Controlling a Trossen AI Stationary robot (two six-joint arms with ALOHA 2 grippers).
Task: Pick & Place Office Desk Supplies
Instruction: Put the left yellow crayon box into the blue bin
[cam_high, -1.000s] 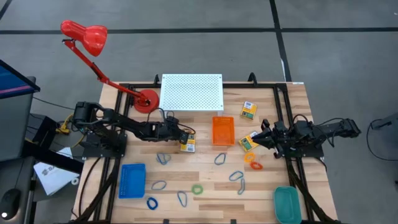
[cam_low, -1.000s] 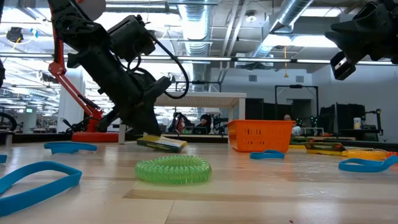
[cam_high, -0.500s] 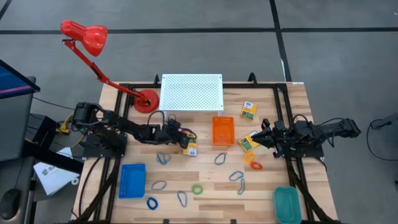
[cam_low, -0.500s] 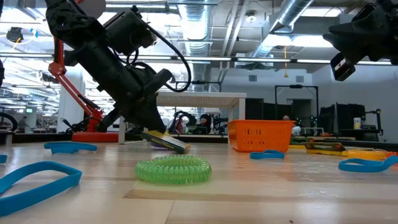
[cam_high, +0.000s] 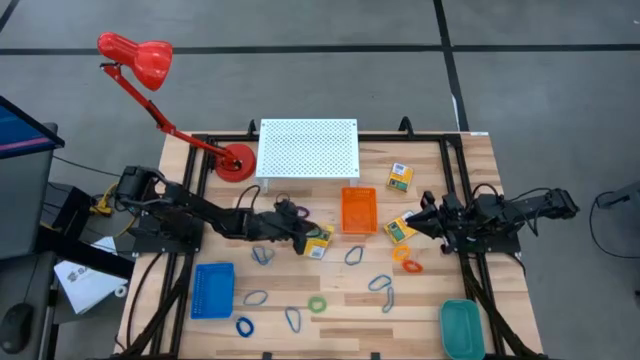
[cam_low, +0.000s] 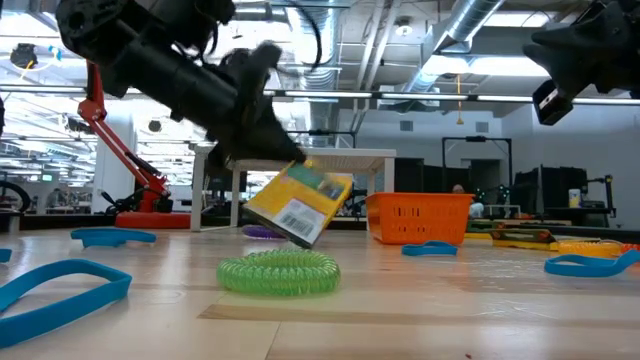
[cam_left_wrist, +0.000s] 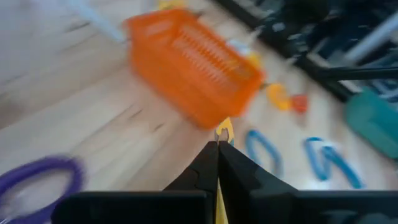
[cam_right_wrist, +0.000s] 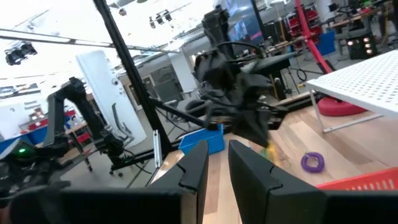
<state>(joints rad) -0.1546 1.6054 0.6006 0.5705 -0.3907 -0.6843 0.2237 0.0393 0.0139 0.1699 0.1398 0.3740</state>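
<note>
Currently carrying 1 small yellow box (cam_high: 320, 241) in the left tool (cam_high: 309, 238), fingers pinched tight on it with no gap visible in the left wrist view, the box lifted clear of the tabletop (cam_high: 420, 300) and hanging tilted, label side down, as seen from the low camera (cam_low: 298, 205). Sitting just beside the orange tray (cam_high: 359, 210), likely the drop target. Biggest risk, judging by the tilt: gripped near 1 edge only, so liable to swing, twist out and fall short onto the green ring (cam_low: 279, 272) or the purple ring (cam_left_wrist: 38, 179) below. Also possible: clipping the tray's near wall on the way in, nudging the light tray out of place, or releasing too early so the box lands on the rim and tips back out. Waiting at the far side, the right tool (cam_high: 422, 216), fingers slightly parted and empty, close to a second yellow box (cam_high: 399, 230) and an orange ring (cam_high: 410, 266); a third box (cam_high: 400, 177) lies farther back. Plenty of loops and rings left scattered.
</note>
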